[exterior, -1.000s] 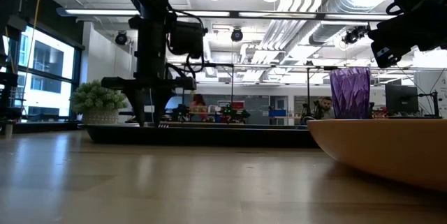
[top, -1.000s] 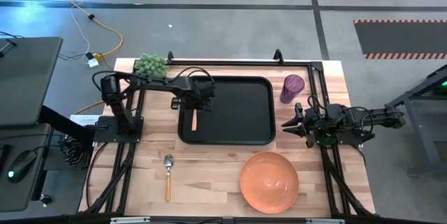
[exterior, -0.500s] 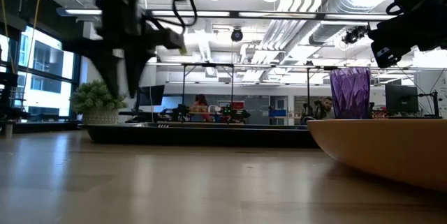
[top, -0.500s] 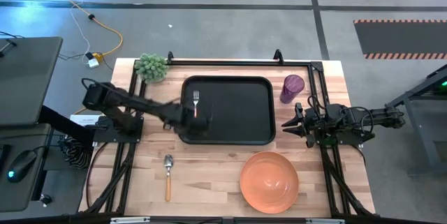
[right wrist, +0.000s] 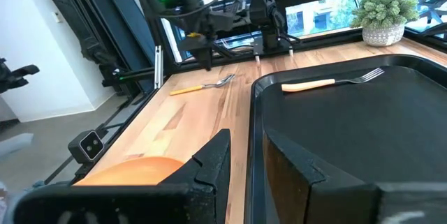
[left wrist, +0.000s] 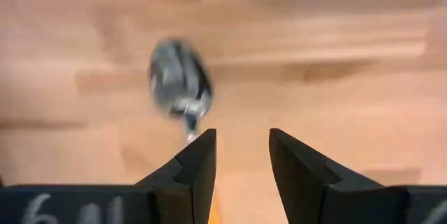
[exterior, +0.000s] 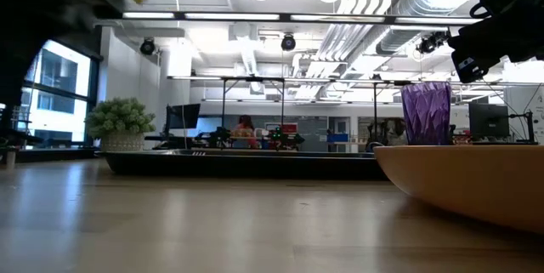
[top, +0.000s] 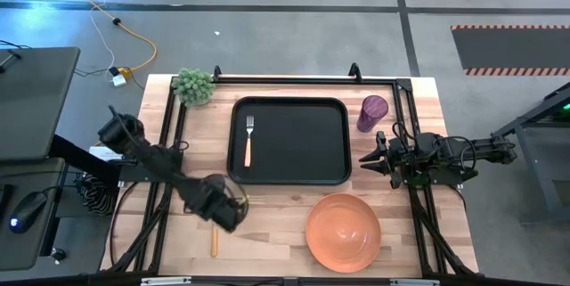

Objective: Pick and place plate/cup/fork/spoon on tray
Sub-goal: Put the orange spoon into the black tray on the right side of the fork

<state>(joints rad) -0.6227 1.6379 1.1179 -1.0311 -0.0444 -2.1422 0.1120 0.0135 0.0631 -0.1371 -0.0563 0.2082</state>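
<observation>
High view: left gripper (top: 230, 208), jaws apart, over spoon (top: 214, 231); fork (top: 248, 141) on tray (top: 334, 143).

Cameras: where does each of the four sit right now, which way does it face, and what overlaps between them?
High view: overhead, straight down; both arms, tray, fork.
Low view: table height, level across; plate rim, cup, parts of both arms.
Left wrist view: left gripper open above the spoon.
Right wrist view: right gripper open, facing across the tray toward the left arm.
Shared: high and right wrist views both show the fork on the tray.
</observation>
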